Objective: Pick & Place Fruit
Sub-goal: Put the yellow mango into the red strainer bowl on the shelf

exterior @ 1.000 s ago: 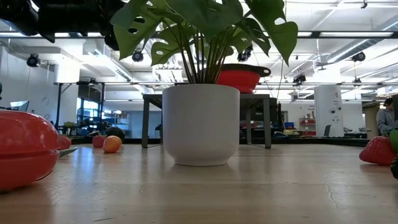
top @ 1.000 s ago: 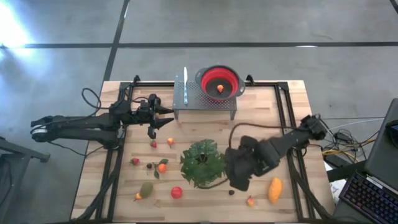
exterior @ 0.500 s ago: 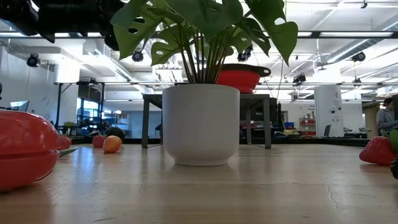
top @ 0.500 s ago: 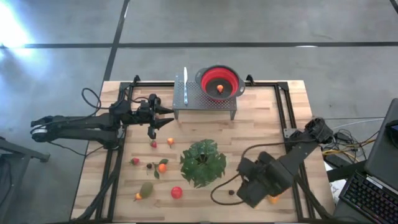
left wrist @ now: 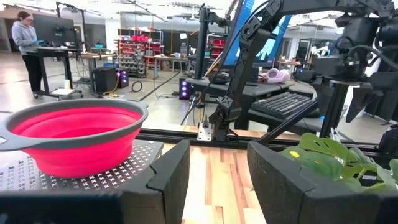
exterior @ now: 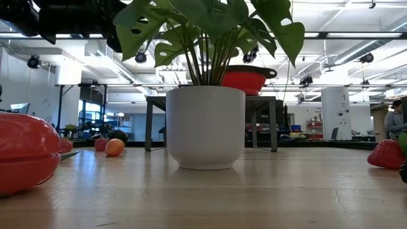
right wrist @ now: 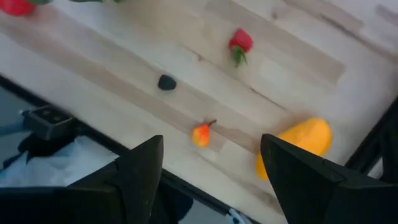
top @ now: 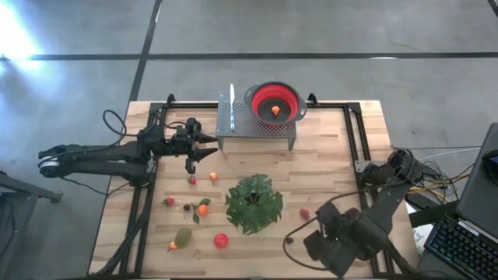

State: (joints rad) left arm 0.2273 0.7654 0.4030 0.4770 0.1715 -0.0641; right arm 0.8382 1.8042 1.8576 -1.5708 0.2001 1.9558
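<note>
Small toy fruits lie on the wooden table: a strawberry (top: 169, 201), an orange (top: 203, 208), an olive pear (top: 183, 236) and a red apple (top: 221, 240) left of the plant. Another strawberry (top: 304, 213) lies to its right. In the right wrist view I see a yellow-orange mango (right wrist: 298, 146), a small orange-red fruit (right wrist: 201, 134) and a dark berry (right wrist: 166, 82). My right gripper (right wrist: 211, 144) hovers open above these at the table's near right part (top: 332, 247). My left gripper (top: 206, 148) waits open, left of the stand (left wrist: 217, 155). One small orange piece (top: 275, 110) lies in the red bowl (top: 275, 102).
The red bowl stands on a perforated metal stand (top: 257, 124) at the far middle, with a knife (top: 231, 107) beside it. A potted leafy plant (top: 254, 202) fills the table's middle and blocks the low view (exterior: 205, 127). A black rail frame (top: 359, 148) borders the table.
My right arm has swung from beside the plant toward the table's near right corner. It has uncovered the strawberry right of the plant and now covers the mango and the small orange-red fruit in the high view. No fruit has moved.
</note>
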